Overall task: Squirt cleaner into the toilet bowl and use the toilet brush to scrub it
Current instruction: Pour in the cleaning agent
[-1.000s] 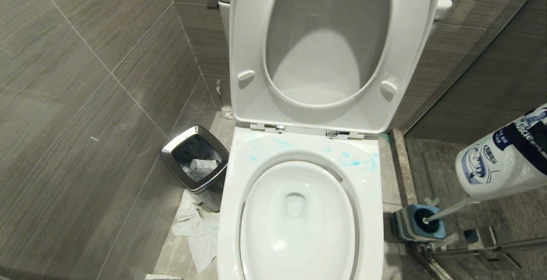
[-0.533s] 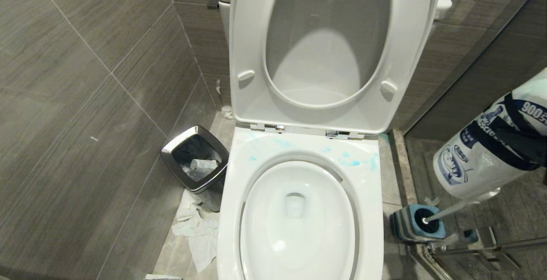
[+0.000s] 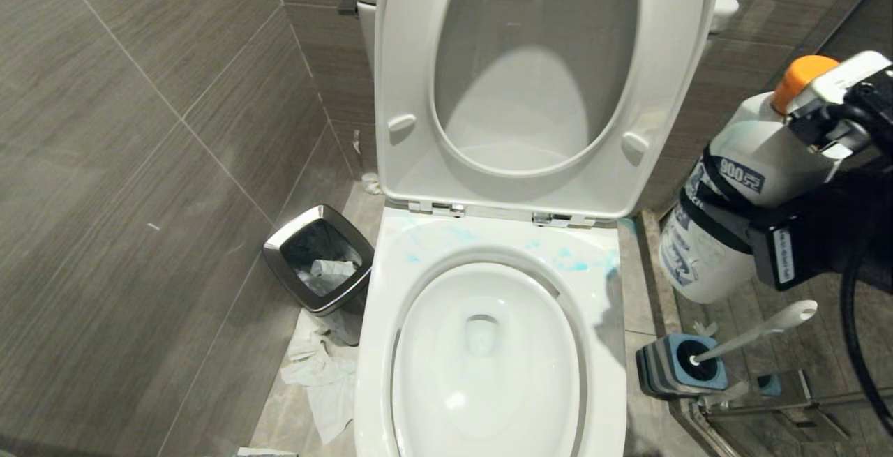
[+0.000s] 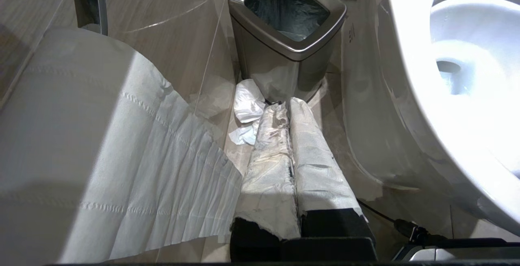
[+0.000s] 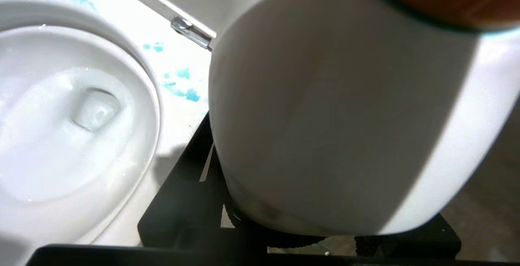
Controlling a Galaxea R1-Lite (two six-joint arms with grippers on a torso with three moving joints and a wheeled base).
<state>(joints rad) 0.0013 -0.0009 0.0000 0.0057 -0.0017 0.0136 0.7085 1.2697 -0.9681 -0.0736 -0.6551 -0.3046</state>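
Observation:
The toilet bowl (image 3: 446, 345) is a white oval basin under a raised seat and lid, with blue smears (image 3: 579, 261) on its back rim. To its right, off the floor, hangs the cleaner (image 3: 753, 143), a white bottle tilted with its orange cap (image 3: 802, 77) up. My right gripper (image 3: 725, 223) is shut on its body. In the right wrist view the cleaner (image 5: 333, 115) fills the frame beside the bowl (image 5: 61, 136). Below it, the toilet brush (image 3: 760, 331) leans in its blue-grey holder (image 3: 673, 366). My left gripper (image 4: 286, 107) is shut and empty, parked low by the bin.
A steel-rimmed trash bin (image 3: 317, 261) stands left of the toilet, with crumpled tissue (image 3: 321, 373) on the floor before it. A toilet paper roll (image 4: 81, 136) hangs close to my left gripper. Grey tiled walls close in on both sides, and a metal fitting (image 3: 788, 408) lies to the right of the brush holder.
My right arm has swung the cleaner toward the toilet, turning it cap-up. The brush handle's end now shows below it. The left arm has not moved.

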